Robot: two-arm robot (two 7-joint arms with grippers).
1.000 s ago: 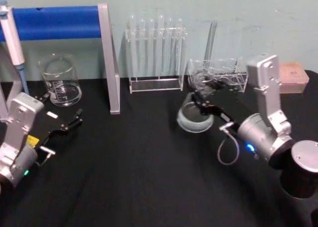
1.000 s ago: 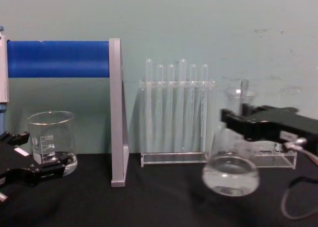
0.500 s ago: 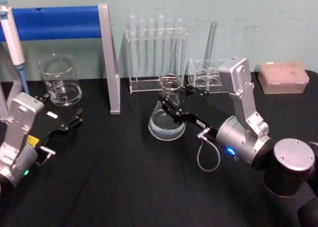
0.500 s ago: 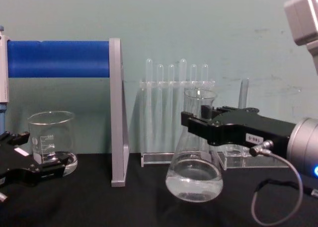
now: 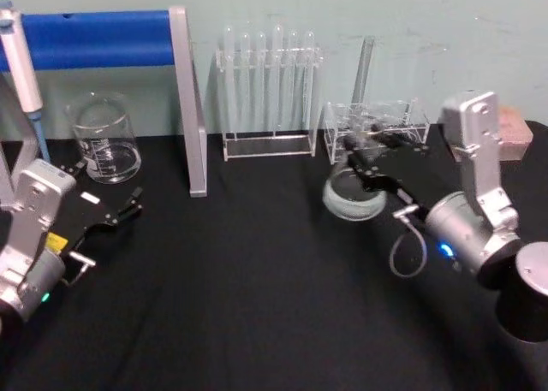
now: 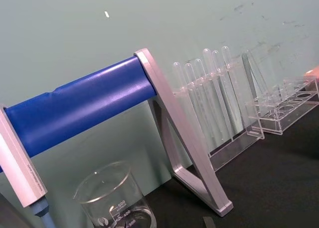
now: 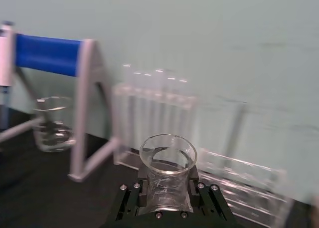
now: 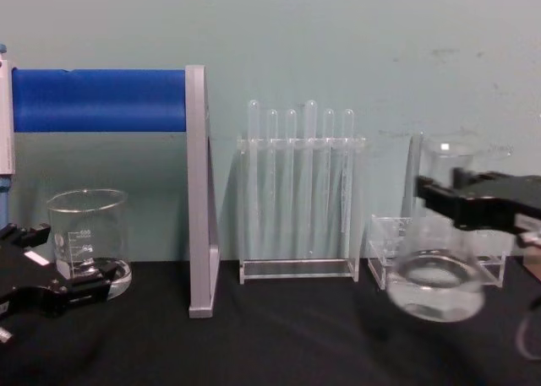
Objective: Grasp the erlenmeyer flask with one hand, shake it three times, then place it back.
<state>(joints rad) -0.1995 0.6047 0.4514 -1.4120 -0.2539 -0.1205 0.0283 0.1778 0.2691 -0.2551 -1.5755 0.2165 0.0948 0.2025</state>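
Nearest the robot, the left gripper [image 5: 120,213] lies parked low over the black surface [image 5: 257,305], its fingers apart and empty.

Farther out, the right gripper [image 8: 463,202] has its fingers closed on the neck of the erlenmeyer flask [image 8: 435,280]. In the right wrist view the two fingers [image 7: 130,202] clamp the neck from either side, with the flared rim standing above them. The wide base hangs below the fingers, and in the chest view it looks clear of the surface, with a little clear liquid pooled in it.

The flask is rigid, thin glass, so it will likely neither flex nor forgive a knock. Its walls are smooth and probably slippery against flat pads. The liquid likely makes it bottom-heavy, so it should swing and slosh below the grip. The neck just under the rim seems the right place to hold it: it is the narrowest part, and the flare acts as a stop if the glass slides down.

Just beyond the fingers sits a low clear rack [image 5: 377,124], close enough to strike during a wide swing. Farther off to their left stands the test tube rack [image 5: 267,91].
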